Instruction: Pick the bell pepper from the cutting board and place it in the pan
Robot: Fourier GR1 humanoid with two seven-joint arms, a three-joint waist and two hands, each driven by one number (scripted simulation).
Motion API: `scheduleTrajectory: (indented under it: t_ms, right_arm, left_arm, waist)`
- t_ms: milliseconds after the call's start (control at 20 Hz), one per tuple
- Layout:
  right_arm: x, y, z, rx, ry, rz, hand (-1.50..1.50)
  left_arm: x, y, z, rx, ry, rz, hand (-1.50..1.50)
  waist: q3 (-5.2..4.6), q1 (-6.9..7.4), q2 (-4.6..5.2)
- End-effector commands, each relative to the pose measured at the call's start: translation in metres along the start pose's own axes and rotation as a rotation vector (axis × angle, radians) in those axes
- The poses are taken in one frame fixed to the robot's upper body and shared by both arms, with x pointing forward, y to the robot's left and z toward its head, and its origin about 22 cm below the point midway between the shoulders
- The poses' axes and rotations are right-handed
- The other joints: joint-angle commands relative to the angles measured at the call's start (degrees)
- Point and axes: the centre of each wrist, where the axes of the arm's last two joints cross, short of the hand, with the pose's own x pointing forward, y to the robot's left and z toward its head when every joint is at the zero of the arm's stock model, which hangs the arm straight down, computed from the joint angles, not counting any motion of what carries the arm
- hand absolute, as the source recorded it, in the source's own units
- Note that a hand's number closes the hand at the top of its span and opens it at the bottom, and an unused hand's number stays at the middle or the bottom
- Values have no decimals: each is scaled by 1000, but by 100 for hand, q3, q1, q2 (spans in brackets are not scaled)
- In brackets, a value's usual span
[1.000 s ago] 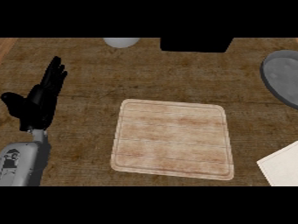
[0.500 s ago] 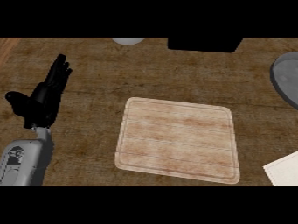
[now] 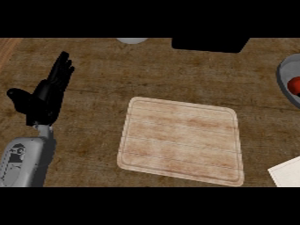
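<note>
head view, looking steeply down on the brown wood-grain table (image 3: 152,83). the left robot hand (image 3: 45,96) shows at the left side, on a grey forearm (image 3: 22,161) that enters from the lower edge; its fingers are straight and point toward the far side, the thumb is spread outward, and it has hold of nothing. the pale wooden cutting board (image 3: 181,139) lies flat near the middle of the table, slightly turned, with nothing on its surface. the grey pan (image 3: 294,74) is cut by the right edge; the red bell pepper (image 3: 299,84) lies inside it, near a dark shape at the very edge that may be part of the right robot hand, too little of it showing to tell how its fingers are set or whether it touches the pepper. a pale flat sheet (image 3: 298,170) lies at the lower right corner, apart from the board. a black block (image 3: 210,44) and a pale rounded object (image 3: 133,40) sit at the far edge, both partly cut off. the pepper is well apart from the board and from the left robot hand.
</note>
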Motion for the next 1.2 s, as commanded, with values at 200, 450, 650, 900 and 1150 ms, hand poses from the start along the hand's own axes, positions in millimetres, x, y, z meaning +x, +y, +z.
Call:
scheduleTrajectory:
  t_ms: [200,450,650,900,1150]
  right_arm:
    - [-11,1,5,-7,-82,-129,-150]
    - [-29,-2,16,-143,-136,-345,-150]
    - [-59,-35,38,-112,-153,-466,-150]
    - [-69,-72,48,12,-199,-589,-150]
    - [-104,-118,92,36,-254,-628,-150]
  left_arm:
    - [-10,-8,3,12,8,8,0]
    - [-8,11,6,46,20,-13,0]
    - [-17,15,14,45,36,5,0]
    - [-12,22,15,56,42,-9,0]
    - [-14,32,21,74,46,-10,0]
  waist:
    - [3,-96,-7]
    - [0,-222,-89]
    - [-8,-326,-116]
    - [-29,-388,-182]
    - [-37,-528,-230]
